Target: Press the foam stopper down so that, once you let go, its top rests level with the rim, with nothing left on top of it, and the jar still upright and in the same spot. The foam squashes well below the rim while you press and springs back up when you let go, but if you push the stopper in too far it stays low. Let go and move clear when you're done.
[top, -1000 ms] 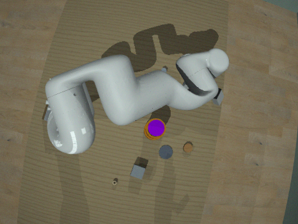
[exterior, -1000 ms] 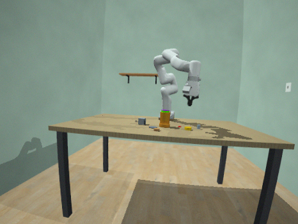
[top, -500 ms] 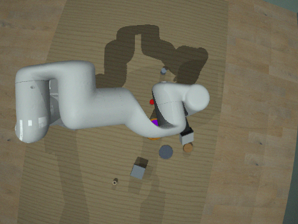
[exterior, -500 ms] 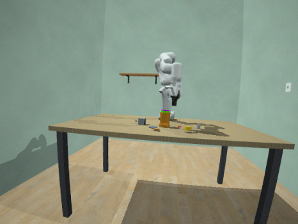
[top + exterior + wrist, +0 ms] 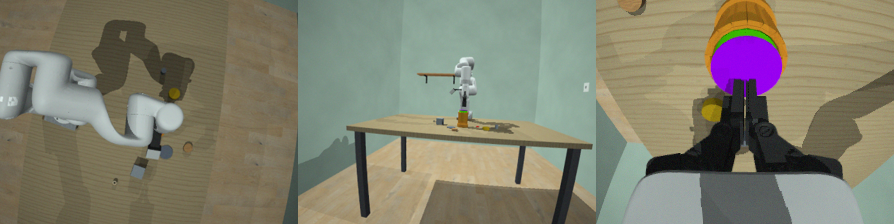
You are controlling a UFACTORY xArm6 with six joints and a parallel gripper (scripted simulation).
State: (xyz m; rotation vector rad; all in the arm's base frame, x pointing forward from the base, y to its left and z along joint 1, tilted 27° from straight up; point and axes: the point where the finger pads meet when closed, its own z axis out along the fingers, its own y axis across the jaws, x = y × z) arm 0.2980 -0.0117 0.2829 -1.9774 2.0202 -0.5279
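Observation:
The orange jar [image 5: 462, 120] stands upright on the table. Its purple foam stopper [image 5: 746, 64] sticks up above the rim, with a green band [image 5: 744, 34] showing just under it. Nothing lies on the stopper. My gripper [image 5: 745, 93] is shut and empty. It points straight down over the stopper, and in the side view its tips [image 5: 463, 105] hang a short way above the stopper's top [image 5: 463, 111]. In the overhead view my wrist [image 5: 166, 118] hides the jar and the stopper.
Near the jar lie a yellow disc [image 5: 174, 93], a blue-grey disc [image 5: 166, 152], a tan disc [image 5: 188, 147], a grey cube [image 5: 139, 171], a small grey cylinder [image 5: 164, 70] and a tiny white ring [image 5: 114, 182]. A wall shelf [image 5: 436, 75] hangs behind.

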